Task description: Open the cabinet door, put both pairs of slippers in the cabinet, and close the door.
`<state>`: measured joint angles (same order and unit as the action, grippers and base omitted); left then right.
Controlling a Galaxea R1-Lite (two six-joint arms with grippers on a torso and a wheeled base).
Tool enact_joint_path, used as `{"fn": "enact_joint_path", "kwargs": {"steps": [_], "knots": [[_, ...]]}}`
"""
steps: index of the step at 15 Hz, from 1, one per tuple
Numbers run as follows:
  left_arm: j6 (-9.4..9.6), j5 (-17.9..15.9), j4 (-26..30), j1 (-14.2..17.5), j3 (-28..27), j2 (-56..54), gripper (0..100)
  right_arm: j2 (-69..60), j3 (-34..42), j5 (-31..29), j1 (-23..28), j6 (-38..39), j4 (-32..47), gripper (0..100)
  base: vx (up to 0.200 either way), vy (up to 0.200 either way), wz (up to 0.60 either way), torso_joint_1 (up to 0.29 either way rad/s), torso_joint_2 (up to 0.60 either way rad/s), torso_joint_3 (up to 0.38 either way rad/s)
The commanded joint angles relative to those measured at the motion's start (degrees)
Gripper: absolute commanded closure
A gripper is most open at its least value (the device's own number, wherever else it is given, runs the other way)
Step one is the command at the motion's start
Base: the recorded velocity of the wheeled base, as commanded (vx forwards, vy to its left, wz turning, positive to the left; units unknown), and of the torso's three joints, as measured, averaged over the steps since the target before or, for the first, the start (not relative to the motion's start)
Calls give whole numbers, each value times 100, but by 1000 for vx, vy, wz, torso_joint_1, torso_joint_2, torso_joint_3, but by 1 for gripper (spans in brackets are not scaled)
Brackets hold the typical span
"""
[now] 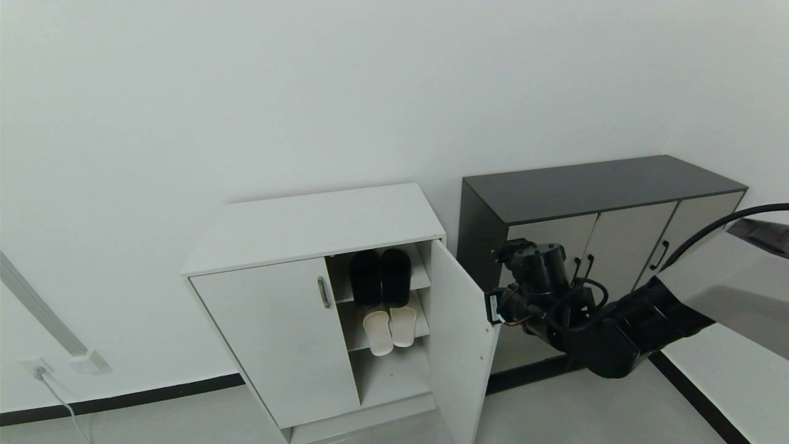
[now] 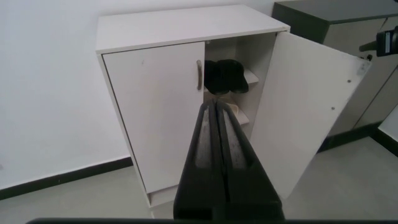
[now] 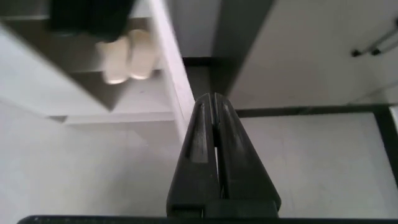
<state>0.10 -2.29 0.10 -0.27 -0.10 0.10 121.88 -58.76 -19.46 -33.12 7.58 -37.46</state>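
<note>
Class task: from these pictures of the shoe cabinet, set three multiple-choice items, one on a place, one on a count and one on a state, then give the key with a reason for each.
1. Where do the black slippers lie?
A. on the floor
B. on the top shelf of the white cabinet
C. on top of the cabinet

2. How many pairs of slippers are inside the cabinet?
A. none
B. one
C. two

3. How does the cabinet's right-hand door stand?
A. swung open
B. shut
C. off its hinges

Key:
1 B, as the black pair sits on the highest shelf inside.
2 C, as the black pair and the cream slippers both lie inside.
3 A, as the door stands out from the front, showing the shelves.
</note>
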Motion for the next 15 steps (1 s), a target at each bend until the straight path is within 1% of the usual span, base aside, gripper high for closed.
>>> {"fn": "enact_joint_path", "kwargs": {"steps": [1, 4, 6, 7, 14, 15], "knots": [[-1, 1, -10, 0, 1, -1, 100, -516, 321, 3, -353, 24, -16, 100, 0, 0, 0, 0, 0, 0], [-1, 1, -1, 0, 1, -1, 100, -595, 690, 47, -485, -108, -552, 100, 0, 0, 0, 0, 0, 0], [-1, 1, -1, 0, 1, -1, 100, -578, 963, 346, -485, -301, -1097, 100, 0, 0, 0, 0, 0, 0], [-1, 1, -1, 0, 1, -1, 100, -551, 1051, 355, -485, -407, -1220, 100, 0, 0, 0, 0, 0, 0], [8, 1, -1, 0, 1, -1, 100, -543, 1086, 355, -537, -477, -1316, 100, 0, 0, 0, 0, 0, 0], [8, 1, -1, 0, 1, -1, 100, -551, 1103, 355, -573, -477, -1316, 100, 0, 0, 600, -2, 2, -2]]}}
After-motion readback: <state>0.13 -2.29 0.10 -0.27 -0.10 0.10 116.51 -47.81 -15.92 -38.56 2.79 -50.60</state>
